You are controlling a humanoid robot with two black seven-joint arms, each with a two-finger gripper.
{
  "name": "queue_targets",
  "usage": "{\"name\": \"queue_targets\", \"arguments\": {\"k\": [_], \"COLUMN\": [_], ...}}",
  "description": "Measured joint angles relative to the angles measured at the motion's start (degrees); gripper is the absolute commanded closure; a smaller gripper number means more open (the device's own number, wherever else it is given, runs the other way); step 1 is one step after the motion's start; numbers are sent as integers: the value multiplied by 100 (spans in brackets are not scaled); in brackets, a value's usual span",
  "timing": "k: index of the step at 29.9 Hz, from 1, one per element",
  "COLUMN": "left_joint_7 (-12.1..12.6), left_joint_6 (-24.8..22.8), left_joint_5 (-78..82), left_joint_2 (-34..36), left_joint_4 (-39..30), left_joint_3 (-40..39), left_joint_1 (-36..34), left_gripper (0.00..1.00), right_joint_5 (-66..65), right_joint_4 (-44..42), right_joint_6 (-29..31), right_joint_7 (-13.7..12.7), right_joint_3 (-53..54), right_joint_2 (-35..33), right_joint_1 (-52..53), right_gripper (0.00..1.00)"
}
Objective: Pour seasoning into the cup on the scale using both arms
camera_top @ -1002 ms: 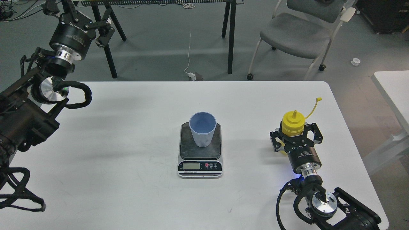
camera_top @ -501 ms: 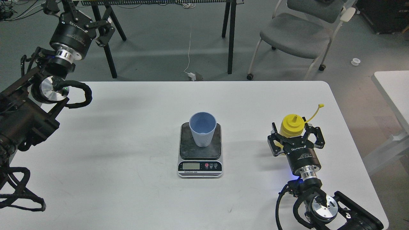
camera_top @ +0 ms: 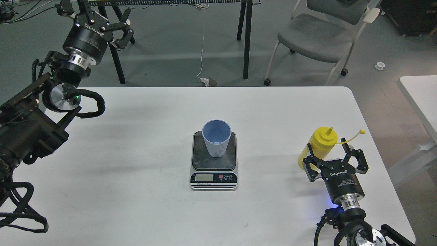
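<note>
The light blue ribbed cup (camera_top: 216, 137) stands upright on the dark plate of the scale (camera_top: 213, 171) at the table's middle. The yellow seasoning bottle (camera_top: 319, 147) stands on the table at the right, nozzle up, with its cap strap sticking out to the right. My right gripper (camera_top: 333, 160) is open just in front of the bottle; its left finger is close beside the bottle's base and the jaws do not close on it. My left gripper (camera_top: 102, 19) is open and empty, raised beyond the table's far left corner.
The white table (camera_top: 143, 212) ends close to the right of the bottle. A grey chair (camera_top: 317, 37) and black trestle legs (camera_top: 246, 41) stand on the floor behind. Another white table's corner (camera_top: 420, 99) is at the far right.
My right gripper has let go of the bottle and pulled back toward me and to the right. The bottle has shifted a little nearer and to the right. My left arm has shifted slightly right.
</note>
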Motion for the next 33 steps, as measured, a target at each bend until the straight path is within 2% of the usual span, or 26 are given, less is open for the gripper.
{"name": "queue_targets", "arguments": {"k": [8, 17, 21, 25, 29, 33], "left_joint_7": [0, -3, 16, 25, 27, -3], "left_joint_6": [0, 0, 0, 0, 0, -1], "left_joint_5": [2, -7, -34, -56, -68, -138], "left_joint_2": [65, 179, 198, 198, 209, 216], "left_joint_4": [-3, -3, 0, 48, 145, 360], "left_joint_3": [-5, -60, -75, -80, -81, -176], "left_joint_1": [6, 17, 19, 25, 110, 291], "left_gripper": [0, 0, 0, 0, 0, 0], "right_joint_5": [-69, -106, -105, -291, -356, -349], "right_joint_4": [320, 250, -32, -751, -1734, -2670], "right_joint_6": [-1, -1, -1, -1, -1, -1], "right_joint_7": [-23, -52, -17, -36, -258, -781], "right_joint_3": [-59, -1, 423, 655, 660, 666], "right_joint_2": [-479, -1865, -2195, -2259, -2235, -1723], "right_joint_1": [-501, -651, -436, 434, 1511, 2431], "right_gripper": [1, 0, 0, 0, 0, 0]}}
